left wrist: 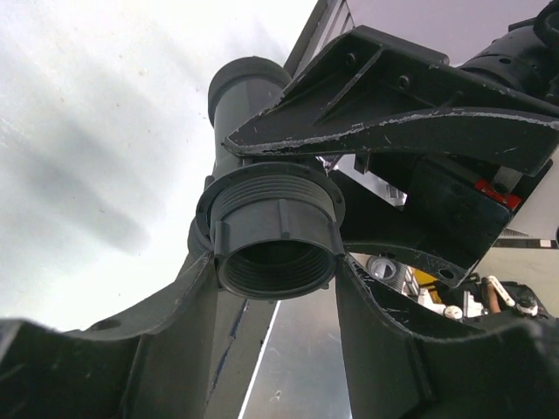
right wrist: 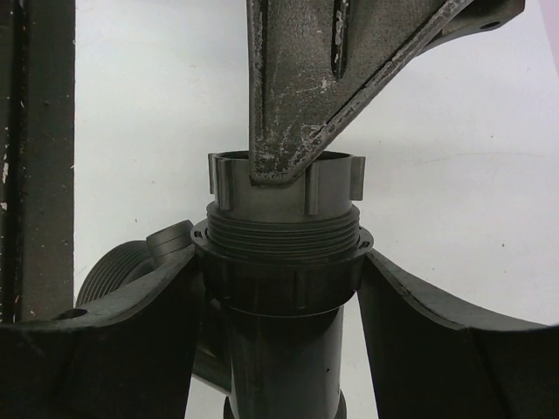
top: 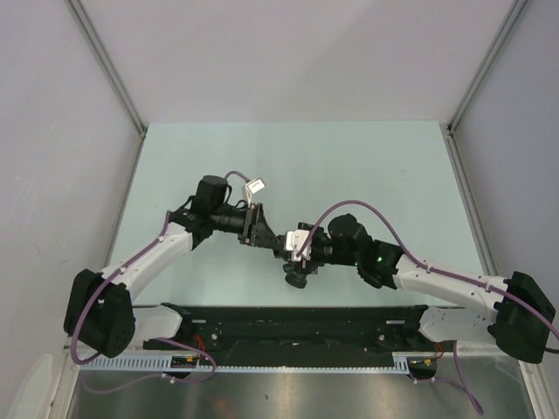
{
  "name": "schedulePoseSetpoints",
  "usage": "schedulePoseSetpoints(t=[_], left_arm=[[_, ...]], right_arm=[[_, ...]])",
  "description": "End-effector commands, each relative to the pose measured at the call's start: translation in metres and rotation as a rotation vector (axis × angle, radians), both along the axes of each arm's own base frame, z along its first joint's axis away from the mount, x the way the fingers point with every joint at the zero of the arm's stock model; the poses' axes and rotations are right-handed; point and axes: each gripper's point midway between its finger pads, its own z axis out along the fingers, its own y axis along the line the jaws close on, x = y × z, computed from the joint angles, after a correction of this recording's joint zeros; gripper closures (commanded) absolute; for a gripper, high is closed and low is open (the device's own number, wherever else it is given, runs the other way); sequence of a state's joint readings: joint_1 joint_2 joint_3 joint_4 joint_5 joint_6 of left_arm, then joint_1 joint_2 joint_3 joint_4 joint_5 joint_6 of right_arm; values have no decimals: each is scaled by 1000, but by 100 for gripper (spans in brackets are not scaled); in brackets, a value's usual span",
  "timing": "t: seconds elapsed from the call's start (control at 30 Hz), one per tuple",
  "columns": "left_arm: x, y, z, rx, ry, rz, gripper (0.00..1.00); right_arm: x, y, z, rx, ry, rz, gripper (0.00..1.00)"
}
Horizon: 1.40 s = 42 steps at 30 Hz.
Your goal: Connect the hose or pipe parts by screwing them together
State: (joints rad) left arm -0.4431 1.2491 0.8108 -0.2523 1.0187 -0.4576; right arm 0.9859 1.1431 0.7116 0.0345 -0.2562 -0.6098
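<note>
Two dark grey pipe parts meet above the middle of the table. The branched part [right wrist: 281, 349] stands upright between my right gripper's [right wrist: 281, 262] fingers, which are shut on its collar; a side mouth [right wrist: 109, 275] shows at the left. A short ribbed fitting [right wrist: 284, 188] sits on its threaded end, with several threads bare. My left gripper [left wrist: 275, 262] is shut on that fitting [left wrist: 275, 249], whose open threaded mouth faces the camera. In the top view the left gripper [top: 262, 234] and right gripper [top: 293, 249] face each other, with the branched part [top: 297, 276] hanging just below them.
The pale green table [top: 349, 166] has white walls at the left, right and back. A black rail [top: 297, 327] runs along the near edge between the arm bases. Purple cables [top: 367, 209] loop over both arms.
</note>
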Motion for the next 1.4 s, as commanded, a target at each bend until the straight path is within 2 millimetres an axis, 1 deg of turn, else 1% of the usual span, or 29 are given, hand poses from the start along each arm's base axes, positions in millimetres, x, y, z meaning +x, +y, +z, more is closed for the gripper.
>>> schedulePoseSetpoints(t=[0.0, 0.03, 0.07, 0.17, 0.2, 0.37, 0.47, 0.63, 0.7, 0.8, 0.9, 0.93, 1.13, 1.3, 1.37], left_arm=[[10, -11, 9, -1, -72, -23, 100], [10, -11, 8, 0, -49, -24, 100], [11, -12, 8, 2, -32, -19, 100], [15, -11, 6, 29, 17, 46, 100], [16, -11, 7, 31, 60, 70, 100], [13, -13, 6, 38, 219, 118, 100], [13, -13, 6, 42, 239, 136, 100], [16, -8, 12, 35, 288, 192, 100], [20, -6, 9, 44, 304, 233, 100], [18, -5, 5, 49, 353, 244, 100], [21, -5, 10, 40, 254, 198, 100], [21, -5, 11, 34, 193, 164, 100], [17, -7, 20, 11, -9, 63, 100], [12, -8, 26, -17, -76, -6, 100], [14, -8, 26, -16, -101, -14, 100]], right_arm=[[-36, 38, 90, 250, -121, 237, 97], [-37, 39, 89, 244, -125, 234, 97], [-33, 38, 90, 239, -138, 204, 98], [-28, 37, 84, 209, -155, 165, 99], [-29, 37, 82, 202, -156, 163, 99], [-27, 37, 85, 201, -187, 143, 99], [-26, 38, 86, 200, -202, 134, 99], [-24, 38, 85, 192, -214, 113, 100], [-24, 39, 85, 196, -215, 110, 100], [-23, 39, 88, 205, -220, 108, 100], [-27, 40, 92, 225, -214, 130, 100], [-29, 40, 94, 233, -210, 136, 100], [-35, 38, 102, 271, -157, 178, 100], [-39, 36, 103, 280, -124, 214, 100], [-40, 35, 104, 281, -109, 222, 100]])
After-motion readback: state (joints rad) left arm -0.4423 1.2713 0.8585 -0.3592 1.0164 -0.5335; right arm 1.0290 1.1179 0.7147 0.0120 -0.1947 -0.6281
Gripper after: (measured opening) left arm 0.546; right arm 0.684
